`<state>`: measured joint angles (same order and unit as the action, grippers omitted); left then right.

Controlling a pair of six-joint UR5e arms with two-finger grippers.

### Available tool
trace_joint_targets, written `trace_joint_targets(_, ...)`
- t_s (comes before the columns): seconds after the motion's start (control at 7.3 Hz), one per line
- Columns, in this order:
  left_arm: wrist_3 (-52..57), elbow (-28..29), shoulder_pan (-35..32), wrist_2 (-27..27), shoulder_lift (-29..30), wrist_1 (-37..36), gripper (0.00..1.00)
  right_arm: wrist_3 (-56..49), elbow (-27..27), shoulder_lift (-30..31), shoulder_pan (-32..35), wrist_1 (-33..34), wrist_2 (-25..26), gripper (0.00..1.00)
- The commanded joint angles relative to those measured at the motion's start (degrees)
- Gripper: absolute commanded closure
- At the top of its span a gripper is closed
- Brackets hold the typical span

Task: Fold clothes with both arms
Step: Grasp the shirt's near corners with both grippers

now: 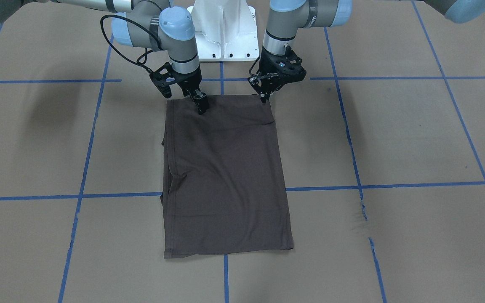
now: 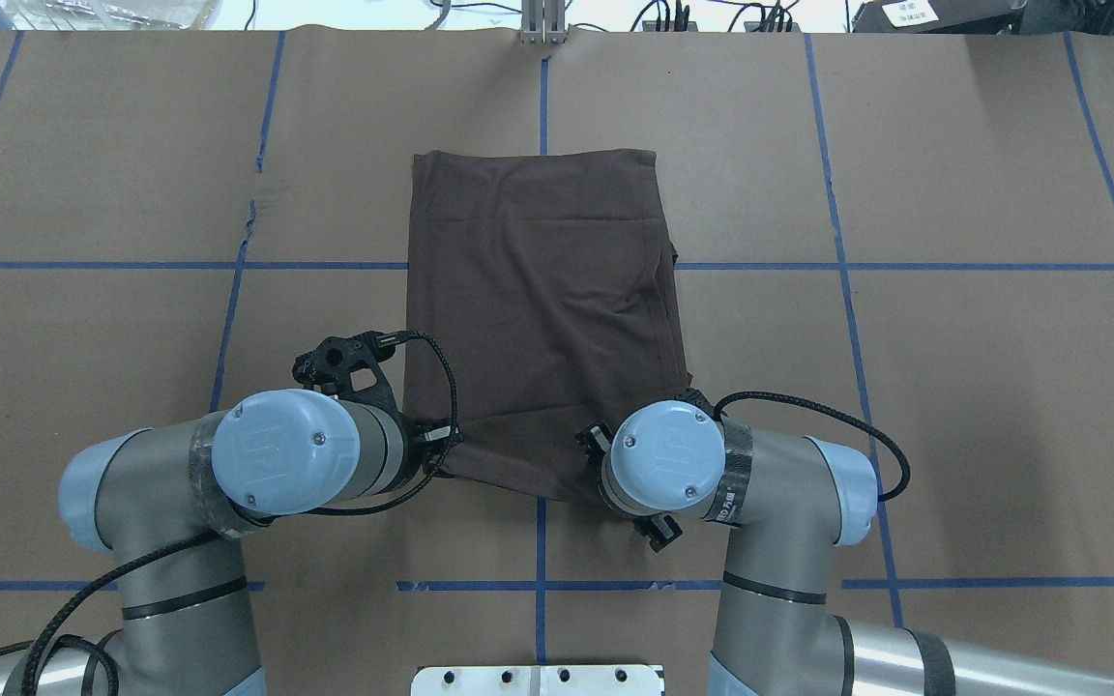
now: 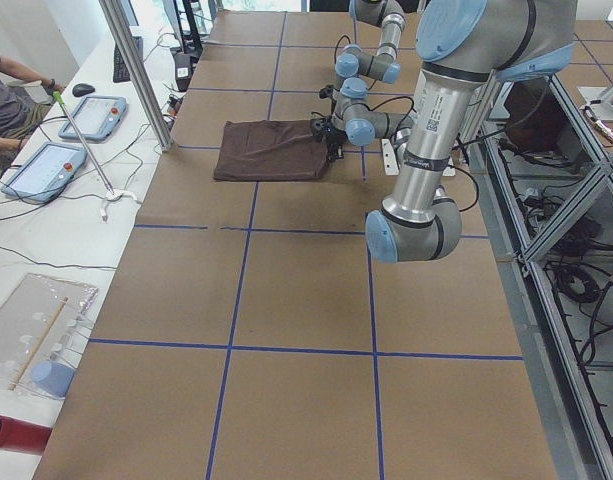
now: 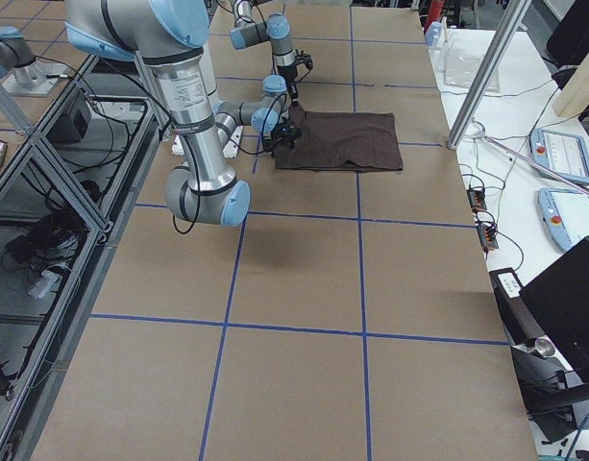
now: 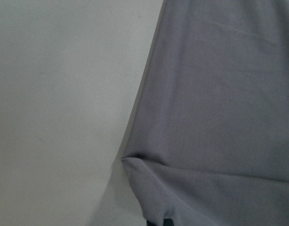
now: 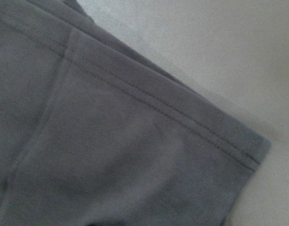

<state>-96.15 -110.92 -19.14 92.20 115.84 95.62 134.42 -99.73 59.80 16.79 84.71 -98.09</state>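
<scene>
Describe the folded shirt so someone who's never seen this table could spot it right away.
Start at the brown table marked with blue tape lines and look just in front of the robot's white base. The shirt lies flat there as a dark brown rectangle, the only cloth.

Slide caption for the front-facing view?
Left black two-finger gripper and right gripper at the base-side edge of a folded dark brown T-shirt on a blue-taped brown table.

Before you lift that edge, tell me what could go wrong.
1. The left pincer sits at the T-shirt's corner, but the right pincer is well inboard of its corner; that free corner may sag and skew the fold.
2. The right wrist view shows stacked hemmed layers; a shallow pinch might lift only the top one.
</scene>
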Motion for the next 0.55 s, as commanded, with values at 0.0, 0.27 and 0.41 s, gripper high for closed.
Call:
trace_joint_targets(0.0, 0.0, -0.1, 0.0, 0.0, 0.0, 0.0, 1.0, 0.1, 0.2, -0.1, 0.0, 0.1, -0.1, 0.0)
trace_joint_targets(0.27, 0.0, -0.1, 0.0, 0.1, 0.1, -0.1, 1.0, 0.1, 0.1, 0.1, -0.2, 0.8, -0.3, 0.02)
trace_joint_targets(0.41, 0.0, -0.1, 0.0, 0.1, 0.1, -0.1, 1.0, 0.1, 0.1, 0.1, -0.2, 0.7, -0.3, 0.41)
